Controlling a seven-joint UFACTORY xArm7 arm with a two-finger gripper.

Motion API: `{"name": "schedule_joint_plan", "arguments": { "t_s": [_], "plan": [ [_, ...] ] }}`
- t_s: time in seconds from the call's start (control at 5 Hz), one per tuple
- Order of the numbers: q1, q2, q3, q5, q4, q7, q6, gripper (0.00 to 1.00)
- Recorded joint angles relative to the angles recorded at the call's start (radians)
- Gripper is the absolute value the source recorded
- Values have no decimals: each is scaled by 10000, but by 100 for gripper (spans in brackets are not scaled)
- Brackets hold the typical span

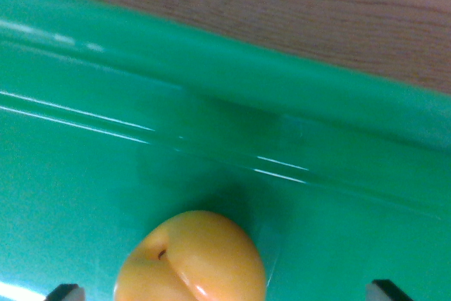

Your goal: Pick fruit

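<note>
A yellow-orange fruit [190, 259], round with a stem dimple and a crease, lies in a green tray [211, 82] at the bottom middle of the wrist view. Two dark fingertips [65, 292] show at the bottom edge, one at the left and one at the right, far apart with the fruit between them. My gripper [225, 292] stands open around the fruit, and neither tip visibly touches it. The fruit's lower part is cut off by the frame edge.
The tray's raised rim [296, 75] runs diagonally across the upper part of the view. Beyond it lies a brown wooden tabletop [317, 5].
</note>
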State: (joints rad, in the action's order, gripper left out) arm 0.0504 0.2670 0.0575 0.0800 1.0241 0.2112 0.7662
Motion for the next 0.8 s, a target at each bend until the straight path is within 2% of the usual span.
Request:
{"name": "schedule_joint_plan", "arguments": {
  "t_s": [0.2,0.4,0.6,0.8],
  "plan": [
    [0,0,0,0,0,0,0,0],
    [30,122,-2,9,-197,55,-324,0],
    [30,122,-2,9,-197,55,-324,0],
    [57,230,-4,16,-372,104,-612,0]
  ]
}}
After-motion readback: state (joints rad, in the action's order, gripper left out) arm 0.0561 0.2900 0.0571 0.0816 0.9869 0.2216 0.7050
